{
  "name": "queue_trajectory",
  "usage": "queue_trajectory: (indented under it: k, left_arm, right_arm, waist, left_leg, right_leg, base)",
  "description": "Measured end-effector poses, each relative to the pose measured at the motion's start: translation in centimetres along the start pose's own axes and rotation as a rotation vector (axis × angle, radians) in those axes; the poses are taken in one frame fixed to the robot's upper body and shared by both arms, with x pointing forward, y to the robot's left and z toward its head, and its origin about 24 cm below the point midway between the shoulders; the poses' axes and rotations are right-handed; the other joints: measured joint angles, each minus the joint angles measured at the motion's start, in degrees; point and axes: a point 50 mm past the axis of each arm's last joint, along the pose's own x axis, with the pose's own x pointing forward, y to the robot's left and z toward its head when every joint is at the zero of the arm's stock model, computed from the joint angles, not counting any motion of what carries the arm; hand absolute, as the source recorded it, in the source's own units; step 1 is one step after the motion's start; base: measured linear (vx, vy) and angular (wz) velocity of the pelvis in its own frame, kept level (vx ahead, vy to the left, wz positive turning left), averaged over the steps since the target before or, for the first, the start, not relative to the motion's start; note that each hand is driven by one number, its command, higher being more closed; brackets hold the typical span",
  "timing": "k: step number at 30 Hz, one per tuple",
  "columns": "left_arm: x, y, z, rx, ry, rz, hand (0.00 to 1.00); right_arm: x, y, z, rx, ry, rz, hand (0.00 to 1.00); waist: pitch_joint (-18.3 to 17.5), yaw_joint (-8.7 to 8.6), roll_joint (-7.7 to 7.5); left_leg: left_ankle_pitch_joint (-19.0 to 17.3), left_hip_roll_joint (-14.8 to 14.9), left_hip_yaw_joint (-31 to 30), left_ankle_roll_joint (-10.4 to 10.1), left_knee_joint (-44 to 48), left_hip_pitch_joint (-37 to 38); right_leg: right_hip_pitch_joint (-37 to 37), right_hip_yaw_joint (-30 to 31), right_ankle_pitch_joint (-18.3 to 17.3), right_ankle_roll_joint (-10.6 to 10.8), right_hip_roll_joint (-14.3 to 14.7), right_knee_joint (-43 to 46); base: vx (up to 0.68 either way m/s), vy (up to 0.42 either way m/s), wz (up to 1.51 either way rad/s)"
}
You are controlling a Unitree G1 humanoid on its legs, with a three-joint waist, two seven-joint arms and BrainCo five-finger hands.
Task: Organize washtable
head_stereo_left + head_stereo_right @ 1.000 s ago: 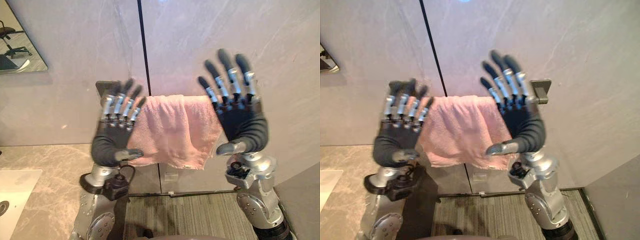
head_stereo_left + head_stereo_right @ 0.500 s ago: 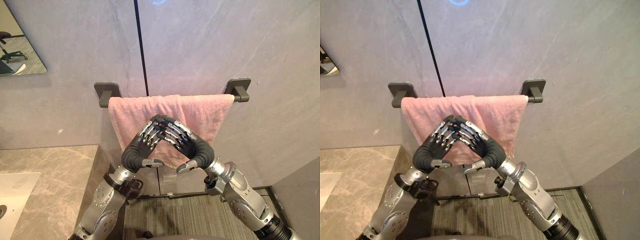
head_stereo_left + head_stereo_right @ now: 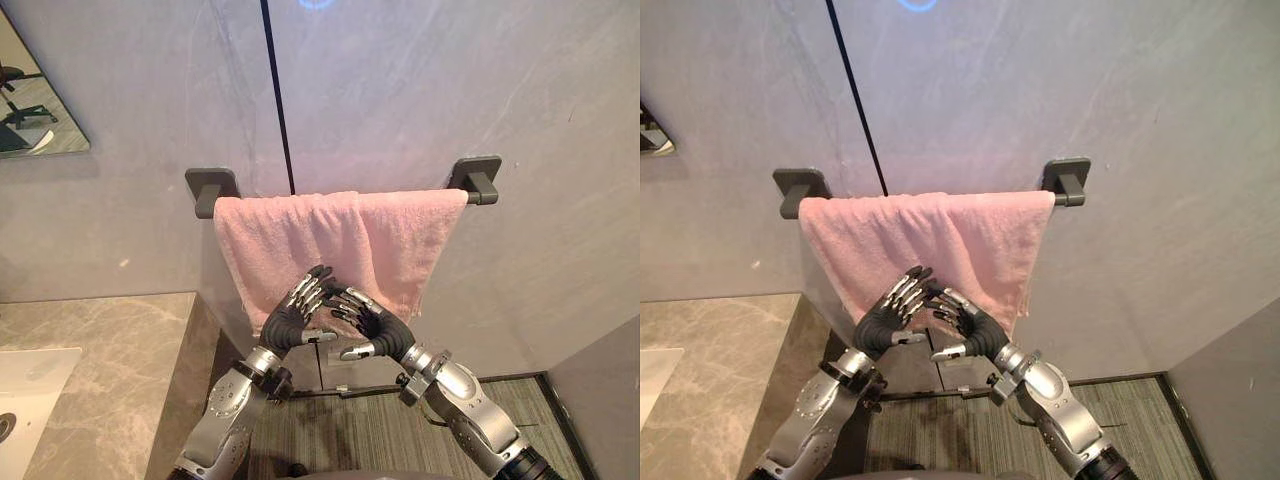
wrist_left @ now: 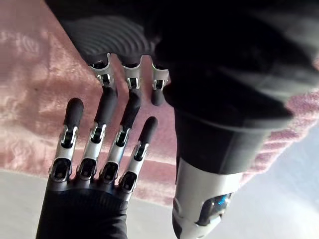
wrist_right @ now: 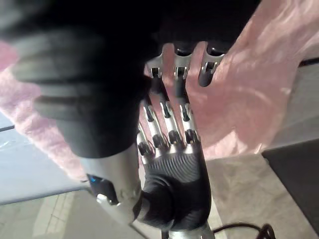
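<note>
Pink towel lengthwise along rail

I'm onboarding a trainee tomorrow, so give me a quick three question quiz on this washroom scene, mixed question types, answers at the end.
1. True or false: the pink towel hangs draped over the wall bar.
2. Where are the left hand and right hand? A) inside the sink B) in front of the towel's lower part, fingertips close together C) flat on the counter
3. Fill in: both hands' fingers are ____ (straight or curled).
Key: 1 true; 2 B; 3 straight.
</note>
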Motion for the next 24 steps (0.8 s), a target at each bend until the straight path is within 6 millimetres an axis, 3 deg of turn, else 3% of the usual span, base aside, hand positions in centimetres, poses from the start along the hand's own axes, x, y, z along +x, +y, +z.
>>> queue_trajectory:
  k: [11, 24]
  left_arm:
    - [-0.7, 3.1, -0.9, 0.111, 0.036, 0.245, 0.0]
    - [-3.6, 7.6, 0.9, 0.215, -0.024, 0.599, 0.0]
  right_arm:
    - [-0.9, -3.8, 0.5, -0.028, -0.049, -0.285, 0.0]
    - [-4.4, -7.6, 1.4, -0.022, -0.138, -0.631, 0.0]
  waist:
    - [-0.13, -0.07, -0.05]
    - [-0.21, -0.03, -0.78]
  left_leg:
    - [0.0, 0.12, 0.01, -0.02, 0.32, -0.83]
    - [-0.02, -0.01, -0.31, -0.03, 0.3, -0.92]
  right_leg:
    - [-0.64, 0.17, 0.06, -0.01, 0.13, -0.35]
    - [-0.56, -0.2, 0.13, 0.09, 0.03, -0.73]
  base:
    - [0.01, -0.003, 0.0]
    - [0.0, -0.002, 0.01]
